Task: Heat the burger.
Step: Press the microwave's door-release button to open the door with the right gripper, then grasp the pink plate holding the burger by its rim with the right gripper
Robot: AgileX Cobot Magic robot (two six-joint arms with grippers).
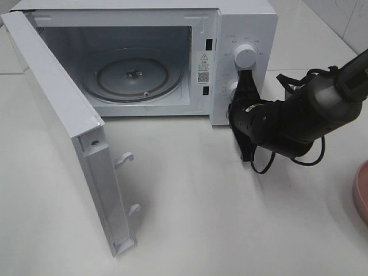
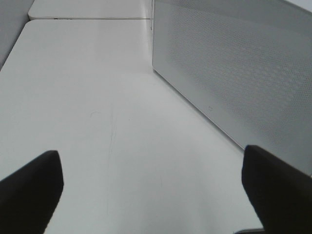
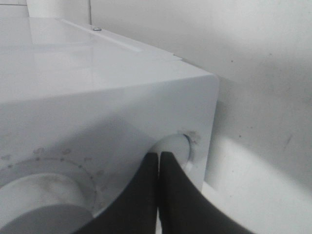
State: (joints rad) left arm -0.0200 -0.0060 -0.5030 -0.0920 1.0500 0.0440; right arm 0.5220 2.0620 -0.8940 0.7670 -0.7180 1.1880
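Burger out of view in all cameras, white microwave (image 1: 244, 23) at tabletop's far edge, door (image 1: 63, 132) swung wide open at left, glass turntable (image 1: 132, 77) flat inside.

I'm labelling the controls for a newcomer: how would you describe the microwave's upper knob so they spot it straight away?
Find the white microwave with its door standing open; the control panel sits right of the cavity. Two round white knobs stack there: the upper knob shows in full, whereas the lower knob is half hidden behind the black right gripper.
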